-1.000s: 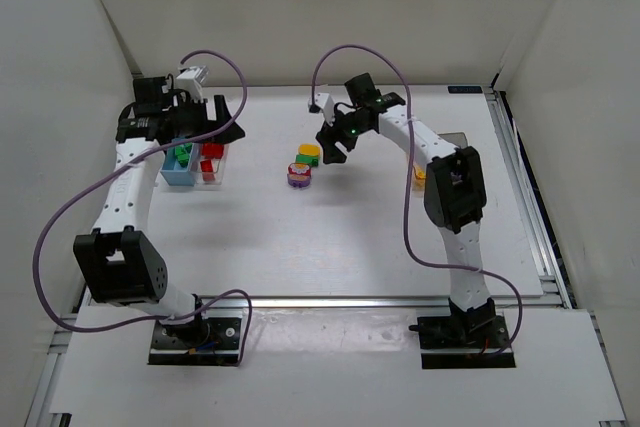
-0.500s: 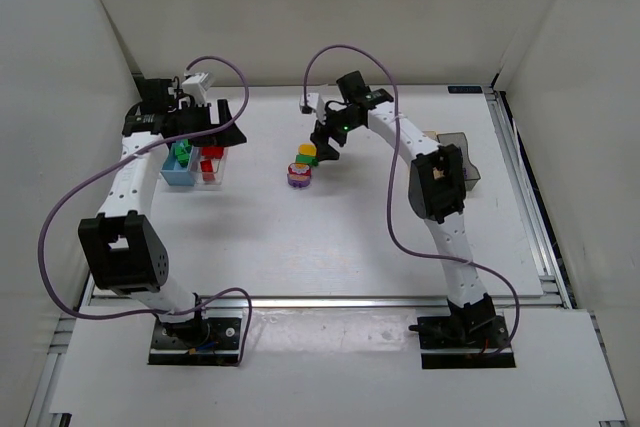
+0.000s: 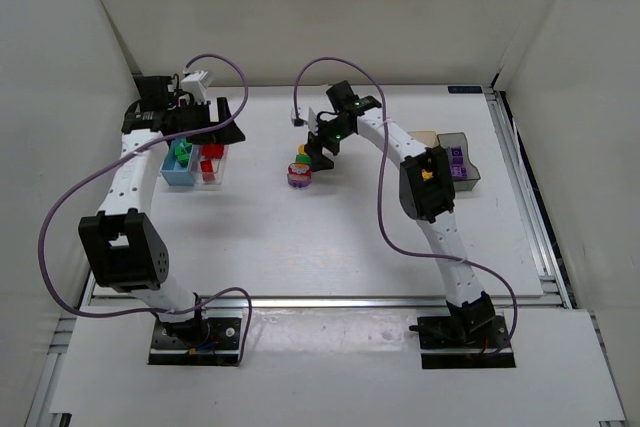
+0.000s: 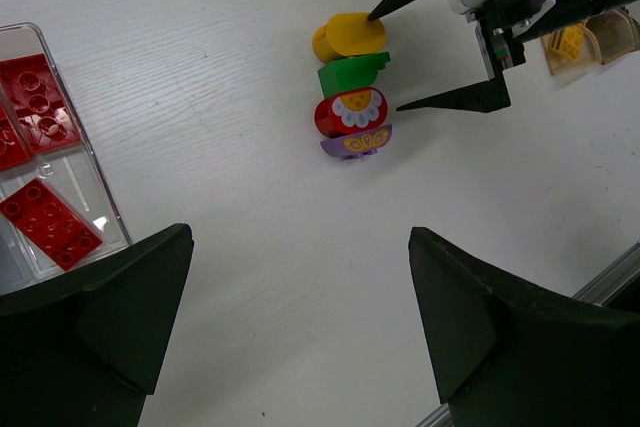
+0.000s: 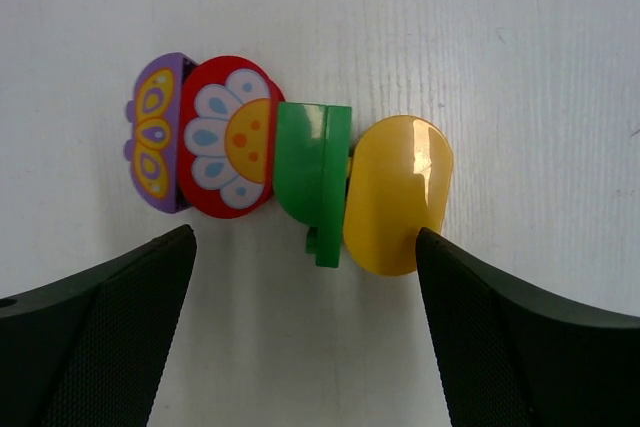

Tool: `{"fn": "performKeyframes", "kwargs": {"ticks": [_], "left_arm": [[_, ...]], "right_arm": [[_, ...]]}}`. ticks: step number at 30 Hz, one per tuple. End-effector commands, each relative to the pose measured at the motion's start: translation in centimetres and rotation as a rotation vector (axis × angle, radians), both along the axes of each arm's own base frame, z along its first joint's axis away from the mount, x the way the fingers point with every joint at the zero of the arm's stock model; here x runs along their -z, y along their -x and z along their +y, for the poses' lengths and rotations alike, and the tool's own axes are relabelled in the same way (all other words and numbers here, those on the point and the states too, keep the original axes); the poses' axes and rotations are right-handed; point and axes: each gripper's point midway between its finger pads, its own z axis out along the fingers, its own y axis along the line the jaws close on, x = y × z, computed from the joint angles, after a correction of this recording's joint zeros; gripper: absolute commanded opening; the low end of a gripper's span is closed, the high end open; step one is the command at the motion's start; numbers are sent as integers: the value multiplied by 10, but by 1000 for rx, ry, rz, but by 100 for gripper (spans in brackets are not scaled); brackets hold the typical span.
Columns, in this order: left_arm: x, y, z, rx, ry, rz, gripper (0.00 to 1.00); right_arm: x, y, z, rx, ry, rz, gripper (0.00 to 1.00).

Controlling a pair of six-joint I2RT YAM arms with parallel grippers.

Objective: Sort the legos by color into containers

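Four joined legos lie in a row mid-table (image 3: 299, 168): yellow (image 5: 397, 195), green (image 5: 312, 172), a red flower piece (image 5: 228, 137) and purple (image 5: 153, 133). My right gripper (image 3: 318, 152) is open and empty just above them, one finger at the row's yellow end, the other beside the red flower piece; the row also shows in the left wrist view (image 4: 352, 87). My left gripper (image 3: 232, 130) is open and empty over the clear bin (image 3: 213, 175), which holds red bricks (image 4: 50, 222). The blue bin (image 3: 176, 177) holds a green brick (image 3: 182, 152). The grey bin (image 3: 467, 173) holds a purple brick (image 3: 456, 163).
The amber bin (image 4: 565, 42) with a yellow brick sits at the right, mostly hidden behind the right arm in the top view. White walls enclose the table. A metal rail (image 3: 530, 207) runs along the right edge.
My right gripper has moved left and lower, from beside the lego row to right over its yellow end. The left arm has barely moved.
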Motion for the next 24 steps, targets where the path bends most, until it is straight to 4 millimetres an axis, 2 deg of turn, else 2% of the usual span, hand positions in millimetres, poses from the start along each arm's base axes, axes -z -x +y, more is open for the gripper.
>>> {"fn": "performKeyframes", "kwargs": {"ticks": [1, 7, 16, 24], "left_arm": [[-16, -3, 1, 6, -16, -43, 99], [-11, -6, 4, -1, -32, -32, 99], [-3, -4, 9, -13, -56, -16, 99], [0, -5, 10, -17, -64, -5, 100]], "right_arm": [[-4, -19, 6, 0, -16, -75, 93], [2, -30, 16, -4, -28, -114, 94], [17, -36, 23, -21, -13, -166, 97], [34, -26, 21, -89, 16, -146, 97]]}}
